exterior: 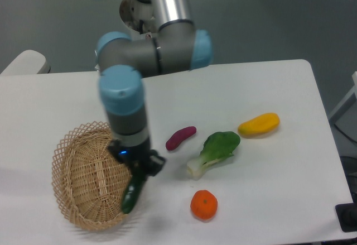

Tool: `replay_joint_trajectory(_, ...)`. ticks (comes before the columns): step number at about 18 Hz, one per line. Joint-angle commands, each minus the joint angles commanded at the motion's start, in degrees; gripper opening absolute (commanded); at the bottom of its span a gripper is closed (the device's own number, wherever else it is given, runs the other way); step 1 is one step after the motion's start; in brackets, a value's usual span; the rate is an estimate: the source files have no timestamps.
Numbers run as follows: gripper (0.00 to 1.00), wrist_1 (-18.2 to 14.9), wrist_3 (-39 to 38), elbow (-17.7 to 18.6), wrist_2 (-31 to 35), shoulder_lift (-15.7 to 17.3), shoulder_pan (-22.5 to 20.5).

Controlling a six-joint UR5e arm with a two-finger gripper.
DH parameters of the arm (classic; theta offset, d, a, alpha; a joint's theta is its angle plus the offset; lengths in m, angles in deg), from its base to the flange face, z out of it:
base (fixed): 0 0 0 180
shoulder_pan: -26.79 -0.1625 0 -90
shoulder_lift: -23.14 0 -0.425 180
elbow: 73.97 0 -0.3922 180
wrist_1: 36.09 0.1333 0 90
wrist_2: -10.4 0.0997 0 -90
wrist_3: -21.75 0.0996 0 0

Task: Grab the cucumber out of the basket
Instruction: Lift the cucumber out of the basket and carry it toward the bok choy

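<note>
Cucumber (132, 195) in gripper (138, 173), over basket (83, 172)

Dark green cucumber (132, 195), tan basket (83, 178) (open lattice rim).

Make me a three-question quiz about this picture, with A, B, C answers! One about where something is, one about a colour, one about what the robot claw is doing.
1. Where is the slim dark green cucumber?
A. At the right rim of the oval woven wicker basket
B. Beside the yellow mango
C. On the floor

2. What colour is the small round fruit near the table's front edge?
A. Blue
B. Orange
C. White

3. What is the gripper doing?
A. Hanging open high above the table
B. Holding the leafy bok choy
C. Its jaws are closed on the cucumber's top end

Answers: 1 A, the cucumber hangs at the basket's right rim. 2 B, the fruit is plainly orange. 3 C, the jaws pinch the cucumber's upper end.
</note>
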Motion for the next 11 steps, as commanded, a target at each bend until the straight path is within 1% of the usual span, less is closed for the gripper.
replay_joint_trajectory(6,0.28,-1.4,13.1,0.1,0.4,0.4,-8.2)
replay_joint_trajectory(9,0.28,-1.5,17.8,0.1,0.4,0.4,-11.2)
replay_joint_trajectory(11,0.28,-2.2,21.4,0.2,0.4,0.4,-12.7)
